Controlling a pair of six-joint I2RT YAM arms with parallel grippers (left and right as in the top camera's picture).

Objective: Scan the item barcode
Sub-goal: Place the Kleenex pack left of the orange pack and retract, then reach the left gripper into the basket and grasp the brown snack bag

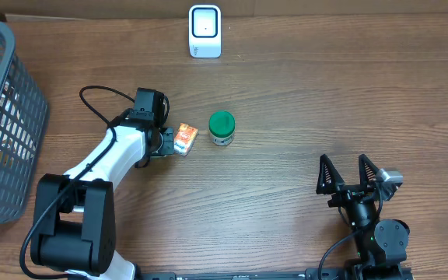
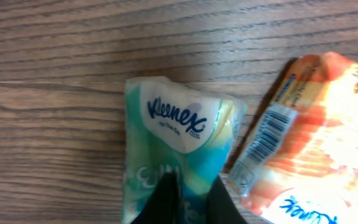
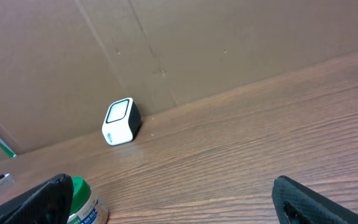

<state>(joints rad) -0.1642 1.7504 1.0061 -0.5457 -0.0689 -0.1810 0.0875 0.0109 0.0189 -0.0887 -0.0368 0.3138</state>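
While its arm stretches forward, left end effector (image 2: 192, 190) pinches teal Kleenex pack (image 2: 179, 124).

Teal-white tissue pack (image 2: 178, 140); orange pack (image 2: 319, 124); green-lidded jar (image 1: 222, 129).

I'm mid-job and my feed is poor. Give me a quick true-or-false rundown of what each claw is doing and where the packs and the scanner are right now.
1. The left claw is pinched on the teal Kleenex pack. True.
2. The right claw holds the green-lidded jar. False: it is open and empty, well away from the jar.
3. The orange pack lies right beside the teal one, with its barcode showing. True.
4. The scanner sits inside the basket. False: it stands on the table at the far edge, and the basket is off to the left.
5. The jar lies on its side. False: it stands upright, lid up.
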